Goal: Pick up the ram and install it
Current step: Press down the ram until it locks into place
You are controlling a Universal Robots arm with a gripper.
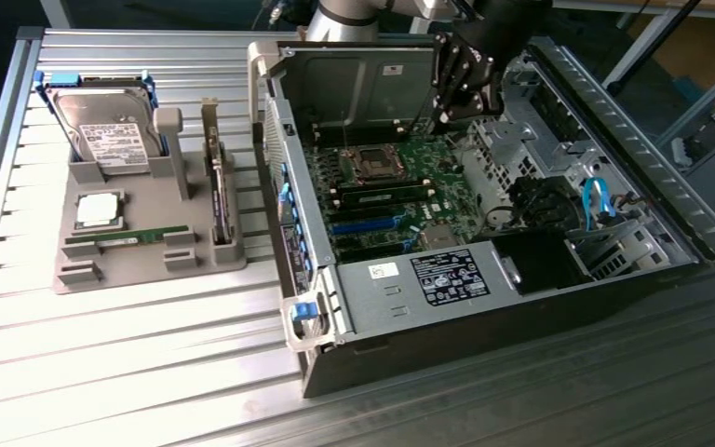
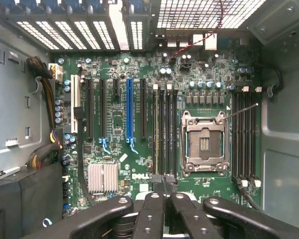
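The ram (image 1: 128, 238), a thin green stick, lies flat in a slot of the grey holder (image 1: 146, 270) on the exterior view's left. My gripper (image 1: 461, 114) hangs far from it, over the back of the open computer case (image 1: 370, 326). In the wrist view the gripper (image 2: 164, 186) looks straight down on the green motherboard (image 2: 119, 124). Its black fingers (image 2: 153, 204) are pressed together with nothing between them. Just beyond their tips run the long black memory slots (image 2: 164, 129), beside the bare processor socket (image 2: 205, 142).
On the grey holder also stand a hard drive (image 1: 107, 130), a square silver processor chip (image 1: 97, 209) and a dark card (image 1: 219, 186) set on edge. The case's raised side walls (image 1: 286, 177), a power supply (image 1: 457, 275) and cable bundles (image 2: 42, 94) hem in the motherboard.
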